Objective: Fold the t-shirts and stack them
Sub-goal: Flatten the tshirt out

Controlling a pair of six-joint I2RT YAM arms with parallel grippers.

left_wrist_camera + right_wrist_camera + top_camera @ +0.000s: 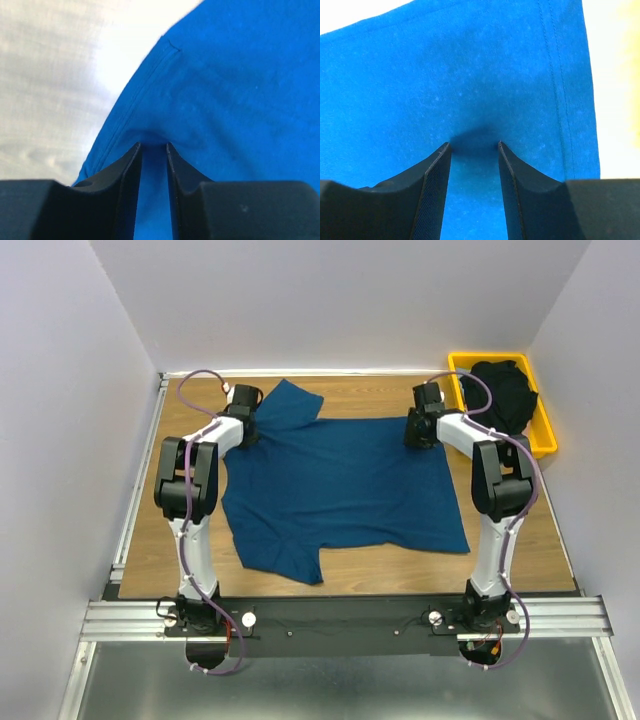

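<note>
T-shirt in blue (345, 485) lies spread flat across the middle of the wooden table (520, 540) in the top view, sleeves toward the left of the frame, hem toward the right and no print showing. That layout suits a first lengthwise fold. A black t-shirt (505, 390) waits bundled in the yellow tray (545, 440) at upper right, out of the way until its turn. Your left gripper (247, 430) is down on the cloth by the upper-left sleeve and your right gripper (418, 432) on the upper-right corner. One sits at each end of the far edge, probably so that edge can be lifted evenly and carried toward the bottom of the frame. In the left wrist view the fingers (131, 165) stand narrow, with a ridge of blue cloth puckered at their tips just inside the stitched edge (145, 85). You cannot tell from here whether that pinch is complete. In the right wrist view the fingers (436, 175) stand clearly apart, pressed into the fabric with a shadowed ruck between the tips and the double-stitched hem (560, 90) running down the right of the frame. That hand has not clamped. Judged from this, the fold has not begun, and both bites need to be secure before you lift.
</note>
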